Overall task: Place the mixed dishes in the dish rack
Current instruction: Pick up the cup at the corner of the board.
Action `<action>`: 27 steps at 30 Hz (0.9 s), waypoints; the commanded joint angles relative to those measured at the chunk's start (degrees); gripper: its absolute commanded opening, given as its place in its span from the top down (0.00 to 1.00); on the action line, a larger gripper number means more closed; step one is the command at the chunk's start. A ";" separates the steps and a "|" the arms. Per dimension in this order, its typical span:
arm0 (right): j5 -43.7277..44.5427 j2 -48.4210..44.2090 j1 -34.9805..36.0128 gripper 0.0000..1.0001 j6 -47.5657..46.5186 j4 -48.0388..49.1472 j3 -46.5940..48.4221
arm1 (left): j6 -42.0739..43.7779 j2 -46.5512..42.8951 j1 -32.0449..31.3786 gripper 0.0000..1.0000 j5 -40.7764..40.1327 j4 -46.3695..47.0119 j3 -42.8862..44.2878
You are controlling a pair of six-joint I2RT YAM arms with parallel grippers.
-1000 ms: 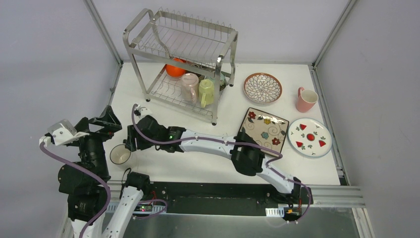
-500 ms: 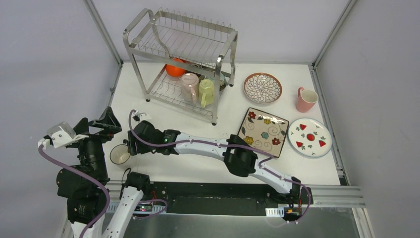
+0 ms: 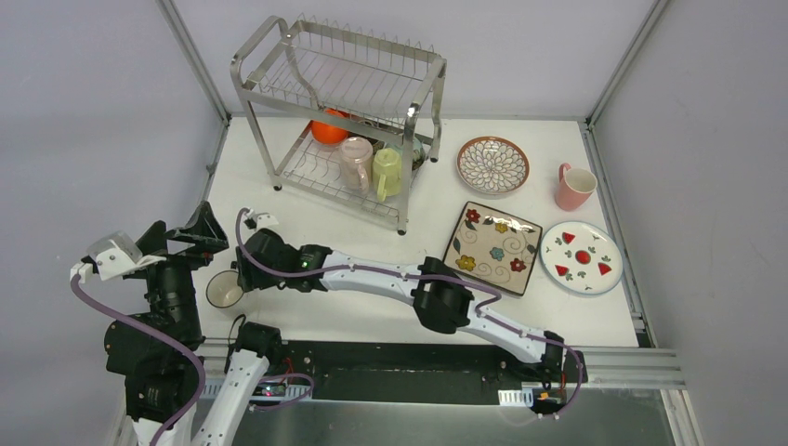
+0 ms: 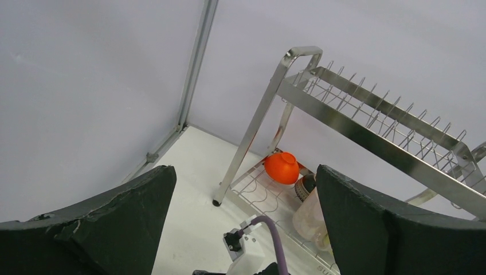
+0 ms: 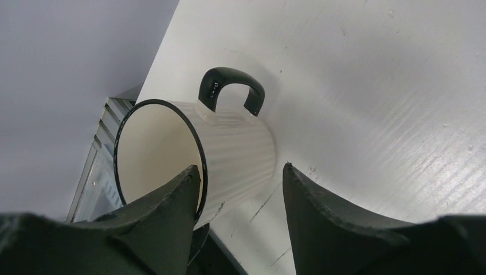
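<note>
- The left fingers (image 4: 114, 217) hover above the tabletop's (image 3: 362, 318) near-left corner. They point towards the far side and are spread wide with nothing between them.
- A white mug (image 3: 224, 290) with a dark rim stands upright on the tabletop near its left edge, axis vertical and mouth up. Its black handle (image 5: 232, 86) is on the far side, slightly to the right.
- The right fingers (image 5: 326, 223) reach across to the left. They are parted around the mug's ribbed wall, one in front of the rim and one just beside the outer wall. They are not clamped on it.
- The dish rack (image 3: 344, 74) stands at the far left of the tabletop, well apart from the white mug. Its long axis runs left to right, and its right end is turned a little nearer the arms. The upper shelf is bare.
- On the lower shelf an orange bowl (image 3: 328, 130) sits at the back. A pale pink mug (image 3: 355, 163) and a yellow-green mug (image 3: 387, 173) stand side by side at the front.
- A brown-rimmed petal-pattern plate (image 3: 492, 164) lies flat just right of the rack.
- A square floral plate (image 3: 495, 246) lies flat nearer the arms, its edges skewed to the tabletop's edges.
- A pink mug (image 3: 574, 188) stands upright at the far right, mouth up and handle pointing to the far left.
- A white red-marked plate (image 3: 582, 257) lies flat just beside the square plate, near the right edge.
</note>
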 commanded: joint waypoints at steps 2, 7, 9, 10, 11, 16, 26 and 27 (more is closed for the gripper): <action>0.90 0.94 0.70 0.45 -1.19 -2.13 2.60 | 1.15 -0.54 -0.16 0.02 1.08 1.51 0.24; 3.09 -0.94 0.53 0.52 -2.75 -3.33 -1.44 | 1.67 -0.87 -0.16 0.01 0.69 1.61 -0.20; 3.72 -2.20 0.49 0.56 -3.27 -2.46 -4.45 | 1.67 -0.89 -0.18 0.02 0.82 1.64 -0.11; 3.69 -2.99 0.50 0.57 -3.18 -1.58 -6.08 | 1.73 -0.94 -0.16 0.01 1.04 1.60 0.01; 3.68 -3.73 0.45 0.58 -3.02 -0.61 -7.51 | 1.67 -0.90 -0.16 0.02 1.25 1.62 0.16; 4.76 -5.93 0.57 0.66 -4.13 -0.23 -9.63 | 1.61 -0.68 -0.16 0.01 1.38 1.67 0.58; 2.58 -10.42 0.05 0.86 -5.30 6.80 -17.24 | 0.90 0.07 -0.16 0.01 2.15 1.78 0.14; 2.65 -11.14 -0.22 0.92 -5.60 6.83 -17.82 | 0.92 0.07 -0.16 0.02 2.24 1.78 0.02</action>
